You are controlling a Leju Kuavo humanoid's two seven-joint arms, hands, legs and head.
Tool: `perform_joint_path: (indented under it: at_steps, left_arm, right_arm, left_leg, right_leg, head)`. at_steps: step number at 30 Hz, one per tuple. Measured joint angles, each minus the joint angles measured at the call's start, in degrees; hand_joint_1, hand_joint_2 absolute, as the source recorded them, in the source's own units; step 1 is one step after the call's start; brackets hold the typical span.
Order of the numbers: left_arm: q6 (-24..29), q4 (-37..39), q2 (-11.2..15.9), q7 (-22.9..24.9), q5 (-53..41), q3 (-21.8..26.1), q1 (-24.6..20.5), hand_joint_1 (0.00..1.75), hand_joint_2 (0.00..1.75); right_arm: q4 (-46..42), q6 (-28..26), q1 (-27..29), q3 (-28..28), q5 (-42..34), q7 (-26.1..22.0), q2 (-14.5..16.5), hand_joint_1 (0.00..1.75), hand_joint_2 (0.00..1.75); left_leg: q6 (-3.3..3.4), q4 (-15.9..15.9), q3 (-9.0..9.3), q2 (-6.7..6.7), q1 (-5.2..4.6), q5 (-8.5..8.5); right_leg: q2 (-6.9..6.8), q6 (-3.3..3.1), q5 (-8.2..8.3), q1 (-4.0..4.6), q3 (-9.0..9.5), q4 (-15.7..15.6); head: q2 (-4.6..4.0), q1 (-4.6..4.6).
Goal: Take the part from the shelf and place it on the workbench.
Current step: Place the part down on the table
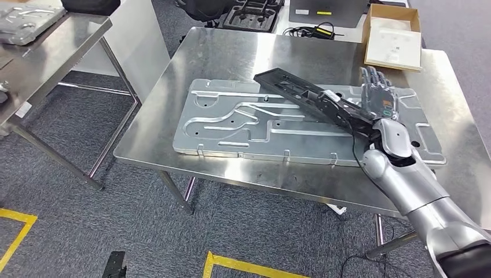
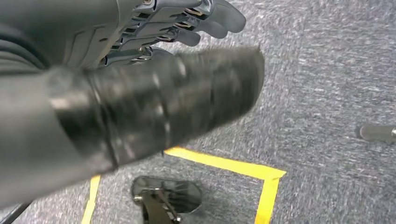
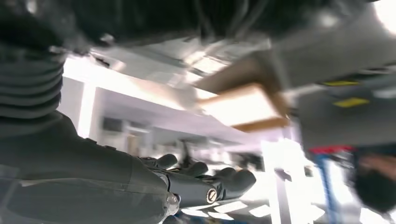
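A long black part (image 1: pixel 301 95) lies slantwise on a large silver stamped plate (image 1: pixel 231 127) on the steel workbench (image 1: pixel 231 52). Its far end points to the bench's middle; its near end reaches the base of my right hand (image 1: pixel 379 98). That hand is over the plate's right side, fingers straight and spread, away from the part. In the right wrist view the fingers (image 3: pixel 201 179) are stretched out with nothing between them, and a dark blurred shape fills the opposite edge. My left hand (image 2: pixel 177 28) hangs over the carpet and holds nothing.
An open cardboard box (image 1: pixel 394 35) sits at the bench's far right corner, with cables and black trays (image 1: pixel 255 14) to the left of it. A second steel table (image 1: pixel 52 52) stands to the left across a carpet gap. Yellow tape (image 1: pixel 243 266) marks the floor in front.
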Motion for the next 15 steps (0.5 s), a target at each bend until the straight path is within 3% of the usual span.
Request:
perform_joint_path:
  at_steps: [1,2,4,6,10,11,12,15]
  left_arm:
    - [0.1,0.0,0.0,0.1,0.1,0.0,0.1,0.00,0.00]
    - [0.1,0.0,-0.1,0.1,0.1,0.0,0.3,0.00,0.00]
    - [0.2,0.0,-0.1,0.1,0.3,0.0,0.5,0.00,0.00]
    - [0.2,0.0,-0.1,0.1,0.3,0.0,0.4,0.00,0.00]
    - [0.3,0.0,-0.1,0.1,0.3,0.0,0.5,0.00,0.00]
    - [0.3,0.0,-0.1,0.1,0.4,0.0,0.7,0.00,0.00]
    - [0.4,0.0,-0.1,0.1,0.4,0.0,0.7,0.00,0.00]
    - [0.5,0.0,-0.2,0.2,0.4,0.0,0.8,0.00,1.31]
  right_arm:
    - [-1.3,0.0,-0.1,0.2,0.8,-0.3,0.5,0.00,0.00]
    - [-2.8,0.0,-0.4,0.4,1.7,-0.6,1.1,0.00,0.00]
    - [-5.7,0.0,-1.2,1.0,3.3,-0.7,2.2,0.00,0.00]
    - [-7.9,0.0,-2.2,1.4,3.9,-0.6,3.0,0.00,0.00]
    - [-10.2,0.1,-2.6,2.1,4.0,-0.5,3.7,0.00,0.00]
    - [-10.7,0.1,-2.7,2.3,4.0,-0.5,3.8,0.00,0.00]
    - [-11.1,0.1,-2.7,2.5,4.0,-0.6,3.8,0.00,0.00]
    - [-12.3,0.0,-2.8,2.9,4.7,-1.0,3.8,0.00,0.00]
  left_leg:
    - [0.12,0.0,0.45,0.00,-0.02,0.20]
    - [0.35,-2.2,2.08,0.00,-0.08,1.29]
    - [1.09,-10.0,7.13,0.01,-0.38,3.79]
    - [1.66,-14.9,9.85,0.05,-0.79,5.06]
    - [2.42,-15.8,9.58,0.09,-0.92,6.42]
    - [2.70,-16.3,9.48,0.19,-0.78,7.15]
    - [3.00,-16.7,9.23,0.32,-0.61,7.93]
    - [3.45,-17.0,7.45,0.51,-0.51,9.70]
  right_leg:
    - [-0.14,-0.15,0.24,0.20,-0.28,0.0]
    - [-0.21,-0.26,0.53,0.36,-0.59,0.0]
    - [-0.19,-0.21,1.16,0.58,-1.12,0.1]
    - [-0.21,0.21,1.76,0.65,-1.37,0.0]
    - [-0.25,1.31,2.67,0.48,-1.42,-0.5]
    - [-0.21,1.61,2.02,0.49,-1.68,-0.1]
    - [-0.16,1.87,0.37,0.49,-2.25,1.3]
    - [-0.12,2.50,-7.65,0.26,-4.91,11.1]
  head:
    - [0.00,0.02]
    - [0.00,0.02]
    - [0.00,0.01]
    - [0.00,0.07]
    - [0.00,0.12]
    - [0.00,0.17]
    - [0.00,0.26]
    - [0.00,0.52]
